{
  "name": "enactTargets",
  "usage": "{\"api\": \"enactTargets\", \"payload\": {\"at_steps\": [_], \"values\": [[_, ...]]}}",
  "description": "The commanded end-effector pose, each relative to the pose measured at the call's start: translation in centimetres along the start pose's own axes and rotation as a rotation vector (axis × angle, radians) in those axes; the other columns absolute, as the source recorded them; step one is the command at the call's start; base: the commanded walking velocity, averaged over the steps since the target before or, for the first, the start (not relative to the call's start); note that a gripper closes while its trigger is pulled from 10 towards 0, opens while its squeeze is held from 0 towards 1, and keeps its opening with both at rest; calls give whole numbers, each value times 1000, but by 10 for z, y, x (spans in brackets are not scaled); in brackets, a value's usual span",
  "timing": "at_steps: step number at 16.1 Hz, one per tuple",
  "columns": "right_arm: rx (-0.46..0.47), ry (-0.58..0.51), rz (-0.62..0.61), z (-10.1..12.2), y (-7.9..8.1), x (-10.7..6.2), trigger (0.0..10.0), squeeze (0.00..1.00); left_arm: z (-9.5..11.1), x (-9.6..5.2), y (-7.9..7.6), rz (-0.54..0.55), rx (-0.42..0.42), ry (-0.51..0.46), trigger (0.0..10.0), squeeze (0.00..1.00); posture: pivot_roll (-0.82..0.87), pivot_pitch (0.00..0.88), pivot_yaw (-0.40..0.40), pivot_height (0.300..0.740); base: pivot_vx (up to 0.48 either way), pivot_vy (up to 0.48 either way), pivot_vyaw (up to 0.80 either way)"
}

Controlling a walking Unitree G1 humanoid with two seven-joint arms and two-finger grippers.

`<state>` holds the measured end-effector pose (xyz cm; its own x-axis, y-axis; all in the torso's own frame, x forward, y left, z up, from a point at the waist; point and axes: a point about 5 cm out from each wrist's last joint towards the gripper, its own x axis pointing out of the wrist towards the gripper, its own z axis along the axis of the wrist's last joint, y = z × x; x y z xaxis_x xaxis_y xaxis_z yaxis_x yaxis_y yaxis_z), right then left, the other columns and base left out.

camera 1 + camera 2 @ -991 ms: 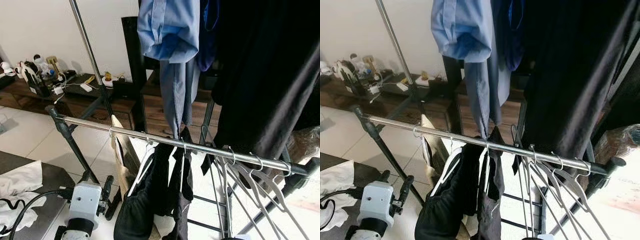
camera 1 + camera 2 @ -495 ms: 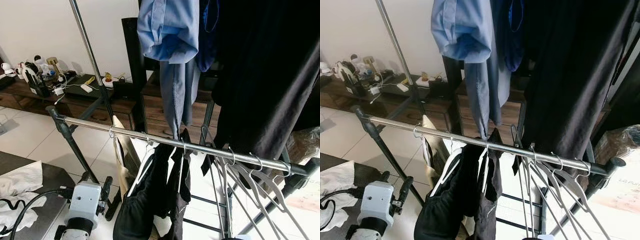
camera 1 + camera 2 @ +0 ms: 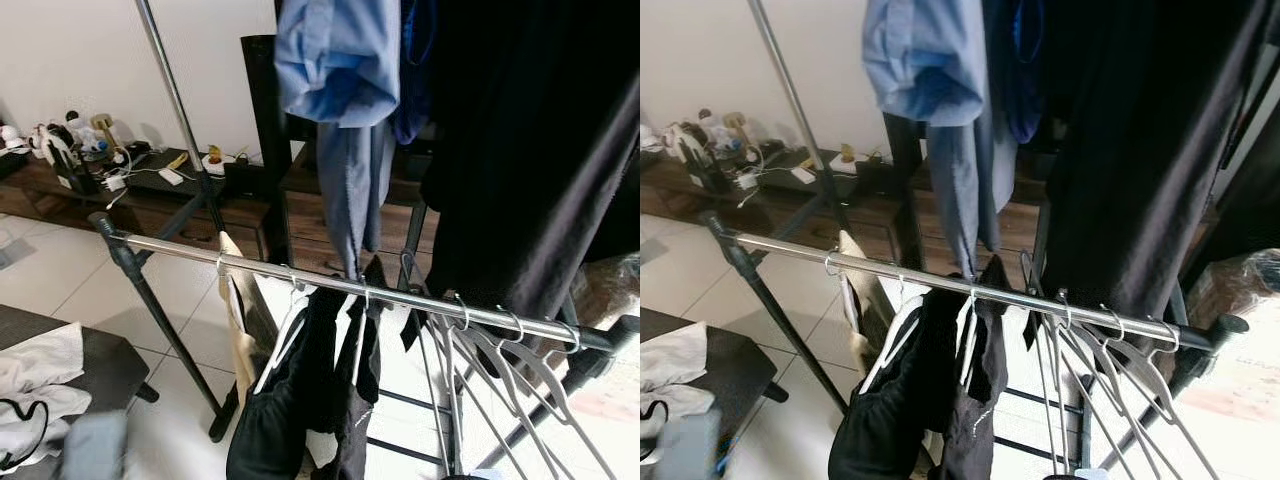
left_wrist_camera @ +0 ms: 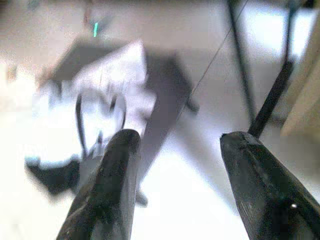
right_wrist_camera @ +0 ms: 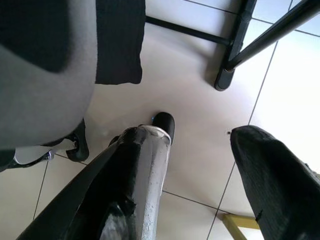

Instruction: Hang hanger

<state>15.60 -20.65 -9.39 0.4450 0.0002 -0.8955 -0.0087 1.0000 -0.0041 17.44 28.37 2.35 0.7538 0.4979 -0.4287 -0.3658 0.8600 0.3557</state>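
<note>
in front of us stood the clothes rack (image 3: pixel 170 75), its upright pole rising past the wall and its horizontal rail (image 3: pixel 330 285) running across the head views from the black corner joint to the far end cap. from an upper level hung a blue shirt (image 3: pixel 340 60) and a large black garment (image 3: pixel 530 150). on the rail, a white hanger carrying black clothing (image 3: pixel 300 390) sat near the middle, a beige piece (image 3: pixel 238 320) hung just beside it toward the left, and a cluster of empty wire hangers (image 3: pixel 490 350) sat hooked toward the right end.

half a second earlier the left arm's pale wrist block had shown low in the head views, beside the dark bench (image 3: pixel 95 365) with its white cloth (image 3: pixel 40 375). now that spot held only a grey smear, so we judged the arm had dropped away fast. with the hanger on the rail and nothing carried, the hanging looked done or nearly so.

the left gripper (image 4: pixel 180 150) pointed down at the bench and cloth, fingers spread apart and empty, though motion blur made that view soft. the right gripper (image 5: pixel 200 150) hung idle over floor tiles and the rack's feet (image 5: pixel 225 77), fingers parted, holding nothing.

the black clothing was cut off at the bottom edge, and we could not tell what garment it was.
</note>
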Motion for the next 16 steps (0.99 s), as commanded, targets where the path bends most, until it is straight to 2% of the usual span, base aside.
{"api": "enactTargets", "payload": {"at_steps": [1, 2, 3, 4, 5, 7, 8, 10, 11, 14, 16], "values": [[24, 12, -4, -3, 2, 0, 10000, 0, -25, 4, -10, -102, 37, 139, 10000, 0, 22, 42, 21, 740, 0, 0, 0], [57, 11, -17, -3, 3, 0, 10000, 0, -52, 4, -26, -284, 200, 236, 10000, 0, 16, 36, 26, 740, 0, 0, 0], [94, 10, -28, -4, 3, 1, 10000, 0, -63, 4, -33, -341, 258, 273, 10000, 0, 16, 34, 28, 740, 0, 0, 0], [173, 7, -34, -5, 5, 1, 10000, 0, -80, 5, -39, -343, 232, 351, 10000, 0, 9, 21, 37, 740, 0, 0, 0], [207, 8, -35, -5, 6, 1, 10000, 0, -88, 5, -42, -346, 222, 386, 10000, 0, 5, 18, 38, 740, 0, 0, 0], [358, -3, -49, -7, 8, 1, 10000, 0, -100, 4, -50, -358, 157, 455, 10000, 0, 0, 8, 40, 740, 0, 0, 0], [406, -8, -54, -7, 8, 1, 10000, 0, -102, 4, -53, -370, 143, 467, 10000, 0, 4, 8, 39, 740, 0, 0, 0], [364, -6, -39, -6, 8, 1, 10000, 0, -103, 3, -66, -410, 106, 476, 10000, 0, 2, 11, 38, 740, 0, 0, 0], [336, -2, -27, -6, 9, 1, 10000, 0, -101, 3, -72, -429, 132, 472, 10000, 0, 3, 12, 37, 740, 0, 0, 0], [292, 5, -15, -6, 8, 1, 10000, 0, -100, 3, -81, -412, 86, 480, 10000, 0, 8, 17, 28, 740, 0, 0, 0], [290, 3, -13, -6, 8, 1, 10000, 0, -102, 2, -81, -409, 121, 488, 10000, 0, 0, 17, 27, 740, 0, 0, 0]]}}
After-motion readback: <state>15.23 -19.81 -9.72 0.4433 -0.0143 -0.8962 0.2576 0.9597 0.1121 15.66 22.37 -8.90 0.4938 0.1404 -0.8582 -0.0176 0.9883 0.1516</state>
